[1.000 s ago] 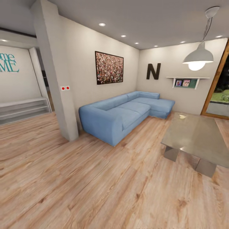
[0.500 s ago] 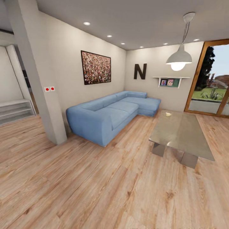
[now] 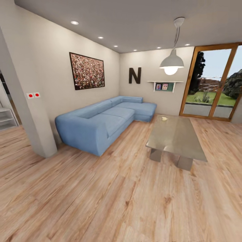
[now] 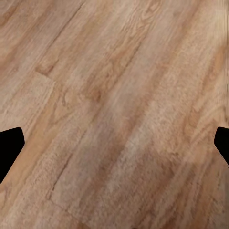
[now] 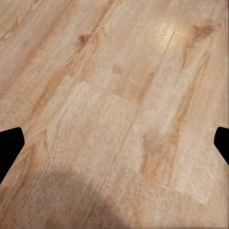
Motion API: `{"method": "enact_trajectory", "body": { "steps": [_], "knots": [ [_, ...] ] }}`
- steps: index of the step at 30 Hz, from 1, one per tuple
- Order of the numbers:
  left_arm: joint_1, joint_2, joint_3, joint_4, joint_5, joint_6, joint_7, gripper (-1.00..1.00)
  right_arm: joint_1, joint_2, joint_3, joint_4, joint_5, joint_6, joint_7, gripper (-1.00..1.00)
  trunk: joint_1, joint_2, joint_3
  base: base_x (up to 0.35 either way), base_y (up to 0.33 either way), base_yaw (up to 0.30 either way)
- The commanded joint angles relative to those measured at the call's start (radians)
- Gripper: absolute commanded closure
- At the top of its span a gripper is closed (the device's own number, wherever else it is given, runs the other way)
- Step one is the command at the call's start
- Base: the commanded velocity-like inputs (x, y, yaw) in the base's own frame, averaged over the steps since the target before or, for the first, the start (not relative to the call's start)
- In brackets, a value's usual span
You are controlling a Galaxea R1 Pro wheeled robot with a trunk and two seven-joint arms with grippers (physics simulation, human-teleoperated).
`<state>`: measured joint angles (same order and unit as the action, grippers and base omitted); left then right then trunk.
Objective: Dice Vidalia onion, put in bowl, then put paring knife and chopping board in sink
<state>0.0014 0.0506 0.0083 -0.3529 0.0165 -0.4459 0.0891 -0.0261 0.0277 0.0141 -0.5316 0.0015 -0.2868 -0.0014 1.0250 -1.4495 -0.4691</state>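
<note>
The head view looks across a living room: a blue sofa (image 3: 104, 122) against the wall, a glass coffee table (image 3: 176, 136), a pendant lamp (image 3: 171, 62), a framed picture (image 3: 87, 71) and a glazed door (image 3: 211, 80) to a garden. No kitchen thing is in sight, so where the onion, sink, board, knife and bowl lie cannot be told.

In the left wrist view, the left gripper (image 4: 114, 143) has its fingers (image 4: 9, 145) spread wide apart, with bare wooden floor (image 4: 114, 105) between them.

In the right wrist view, the right gripper (image 5: 114, 143) likewise has its fingers (image 5: 9, 145) wide apart, holding nothing.

Judging by this, the whole task seems to lie ahead; the robot must first reach the kitchen.
</note>
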Motion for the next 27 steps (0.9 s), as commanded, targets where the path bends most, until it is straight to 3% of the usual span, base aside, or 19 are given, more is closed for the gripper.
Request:
{"method": "enact_trajectory", "body": {
  "steps": [1, 27],
  "knots": [
    [0.000, 0.000, 0.000, -0.001, 0.002, -0.002, 0.001, -1.00, -0.001, 0.000, 0.001, 0.001, 0.000, -0.003, 0.000, -1.00, 0.000, 0.000, -0.001, 0.000, 0.000, -0.244],
    [0.000, 0.000, 0.000, -0.001, 0.001, -0.002, 0.001, -1.00, -0.001, 0.000, 0.001, 0.001, 0.000, -0.003, 0.000, -1.00, 0.000, 0.000, -0.001, 0.000, 0.000, -0.244]
  ]
}}
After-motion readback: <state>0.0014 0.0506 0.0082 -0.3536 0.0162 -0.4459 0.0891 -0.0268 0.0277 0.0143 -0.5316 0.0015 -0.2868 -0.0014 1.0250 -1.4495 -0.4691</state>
